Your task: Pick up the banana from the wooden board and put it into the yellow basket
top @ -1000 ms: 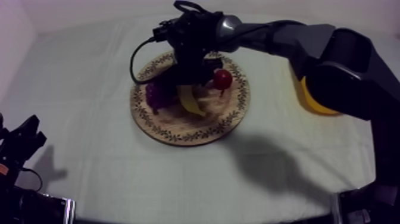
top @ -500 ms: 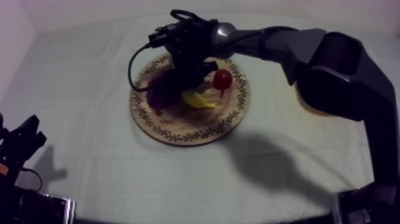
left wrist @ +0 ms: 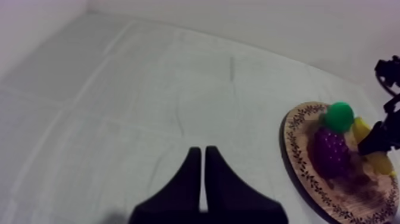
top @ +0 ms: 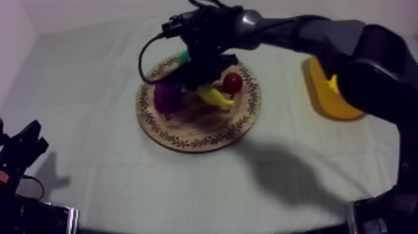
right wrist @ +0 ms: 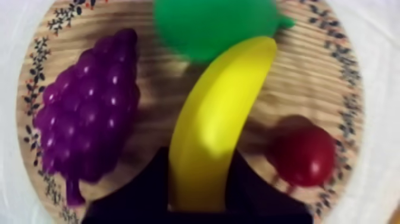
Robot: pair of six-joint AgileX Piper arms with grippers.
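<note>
While my right arm reached in over the table, my right gripper [top: 210, 87] hung above the round wooden board [top: 186, 142] with a patterned rim. Its two black fingers [right wrist: 149, 184] were spread just as wide as the long yellow toy banana [right wrist: 220, 119]. They pinched it near its middle, one finger on each side. The banana was over the middle of the board, between the bunch of purple toy grapes [top: 167, 98] and the small red fruit [top: 233, 82]. I could not tell if it touched the wood.

It was a tight spot. The grapes were just beside one finger, and the red fruit was near the other. The round green toy pear [top: 183, 57] sat by the banana's far end, close to the board's back rim.

Past the rim there was lots of room. Bare grey-white cloth [top: 280, 134] lay between the board and the bright yellow basket [top: 329, 93]. The basket stood at the table's right side, well apart from the board. My right arm crossed above part of it. More bare cloth lay in front of the board and to its left.

My left gripper [left wrist: 202, 179] sat low at the left, near the table's front edge and far from the board. Its fingers were pressed together with nothing between them.
</note>
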